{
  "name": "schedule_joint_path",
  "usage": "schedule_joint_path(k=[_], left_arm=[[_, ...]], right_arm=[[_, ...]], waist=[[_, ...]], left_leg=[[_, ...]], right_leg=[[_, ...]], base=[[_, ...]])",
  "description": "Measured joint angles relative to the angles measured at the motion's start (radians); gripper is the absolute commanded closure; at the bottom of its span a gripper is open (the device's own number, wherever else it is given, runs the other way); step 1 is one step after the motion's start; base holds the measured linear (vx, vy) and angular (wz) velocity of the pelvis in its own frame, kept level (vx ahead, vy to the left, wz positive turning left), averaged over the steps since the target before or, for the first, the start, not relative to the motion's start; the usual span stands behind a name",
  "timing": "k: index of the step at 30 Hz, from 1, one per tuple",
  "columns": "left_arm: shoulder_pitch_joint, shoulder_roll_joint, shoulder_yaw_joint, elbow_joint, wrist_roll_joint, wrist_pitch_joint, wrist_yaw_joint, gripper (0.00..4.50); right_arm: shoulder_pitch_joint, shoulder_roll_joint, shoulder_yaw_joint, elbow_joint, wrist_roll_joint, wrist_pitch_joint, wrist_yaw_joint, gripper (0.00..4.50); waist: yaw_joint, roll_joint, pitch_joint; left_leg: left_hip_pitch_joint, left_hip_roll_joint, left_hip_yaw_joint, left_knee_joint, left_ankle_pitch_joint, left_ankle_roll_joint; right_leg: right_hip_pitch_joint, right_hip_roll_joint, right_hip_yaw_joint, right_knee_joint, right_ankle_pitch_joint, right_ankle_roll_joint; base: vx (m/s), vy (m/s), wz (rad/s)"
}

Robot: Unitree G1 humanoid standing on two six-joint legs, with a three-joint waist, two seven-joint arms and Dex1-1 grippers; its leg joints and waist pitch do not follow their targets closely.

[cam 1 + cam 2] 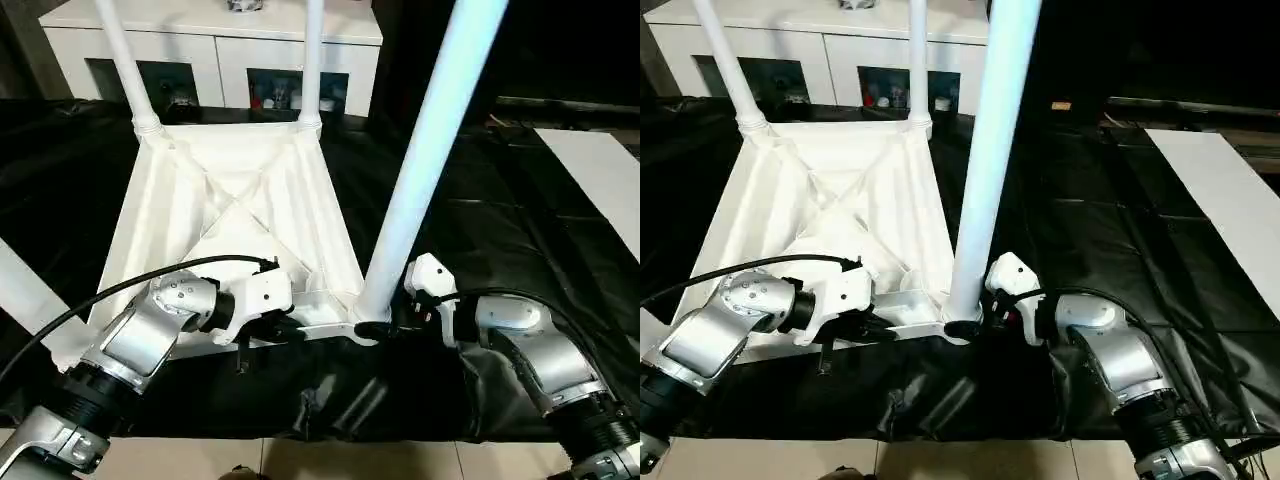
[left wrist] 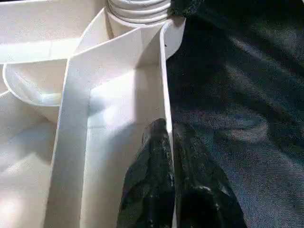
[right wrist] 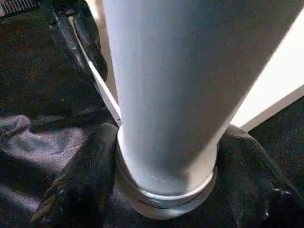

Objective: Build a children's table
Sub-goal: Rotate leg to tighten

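The white tabletop lies upside down on the black-draped work table, ribs facing up. Two white legs stand in its far corner sockets. A third leg rises from the near right socket. My left gripper is shut on the thin near rim of the tabletop, close to that socket. My right gripper has one finger on each side of the third leg's base, both pressed against the collar. At the left edge shows part of another white tube.
A white glass-door cabinet stands behind the table. A flat white board lies at the right. The black cloth is bunched at the table's front edge, over the tiled floor. Black cables run along both forearms.
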Motion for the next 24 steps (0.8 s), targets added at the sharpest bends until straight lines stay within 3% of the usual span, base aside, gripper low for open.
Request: schedule_joint_path(k=[2, 7, 13, 18, 22, 23, 24], left_arm=[[0.0, -0.002, 0.003, 0.002, 0.002, 0.003, 0.005, 4.5], [-0.027, -0.072, 0.021, 0.051, 0.041, 0.032, 0.103, 4.5], [-0.113, -0.243, 0.022, 0.195, 0.098, 0.079, 0.306, 4.5], [-0.157, -0.361, 0.056, 0.295, 0.106, 0.113, 0.437, 4.5], [-0.159, -0.371, 0.059, 0.306, 0.11, 0.108, 0.451, 4.5], [-0.159, -0.369, 0.057, 0.305, 0.11, 0.105, 0.449, 4.5], [-0.157, -0.364, 0.051, 0.298, 0.107, 0.1, 0.441, 4.5]], right_arm=[[0.005, 0.024, -0.008, 0.003, -0.001, -0.001, -0.021, 1.77], [0.046, 0.173, -0.104, 0.033, 0.006, 0.025, -0.254, 1.78], [0.0, 0.365, -0.195, 0.079, -0.056, 0.098, -0.69, 1.78], [-0.064, 0.424, -0.221, 0.138, -0.137, 0.127, -0.882, 1.8], [-0.071, 0.428, -0.222, 0.147, -0.139, 0.127, -0.903, 1.8], [-0.067, 0.426, -0.223, 0.141, -0.136, 0.125, -0.898, 1.24], [-0.049, 0.42, -0.223, 0.119, -0.134, 0.121, -0.887, 1.1]], waist=[[-0.002, -0.001, -0.001], [-0.02, -0.003, -0.001], [-0.028, -0.002, 0.0], [-0.025, 0.003, 0.001], [-0.026, 0.012, 0.001], [-0.025, 0.011, 0.001], [-0.024, 0.011, 0.001]], left_leg=[[0.0, 0.0, 0.0, 0.0, 0.0, 0.0], [0.001, 0.0, 0.0, 0.0, 0.001, -0.001], [0.0, 0.0, 0.0, 0.0, 0.002, -0.004], [0.0, -0.001, -0.001, -0.001, 0.002, -0.004], [0.0, -0.001, -0.001, -0.005, 0.002, -0.004], [-0.001, -0.001, -0.001, -0.004, 0.002, -0.004], [-0.003, -0.001, -0.001, -0.004, 0.002, -0.004]], right_leg=[[0.0, 0.0, 0.0, 0.0, 0.0, 0.0], [-0.001, 0.0, 0.0, 0.001, -0.001, 0.001], [-0.005, 0.0, 0.0, -0.001, -0.001, 0.003], [-0.006, 0.0, 0.001, -0.007, -0.002, 0.003], [-0.003, 0.0, -0.001, -0.018, -0.002, 0.003], [-0.003, 0.0, 0.0, -0.018, -0.002, 0.003], [-0.003, 0.0, 0.0, -0.019, -0.002, 0.003]], base=[[0.0, 0.0, 0.0], [0.0, 0.0, 0.0], [0.0, 0.0, 0.0], [0.0, 0.0, 0.0], [0.0, 0.0, 0.0], [0.0, 0.0, 0.0], [0.0, 0.0, 0.0]])
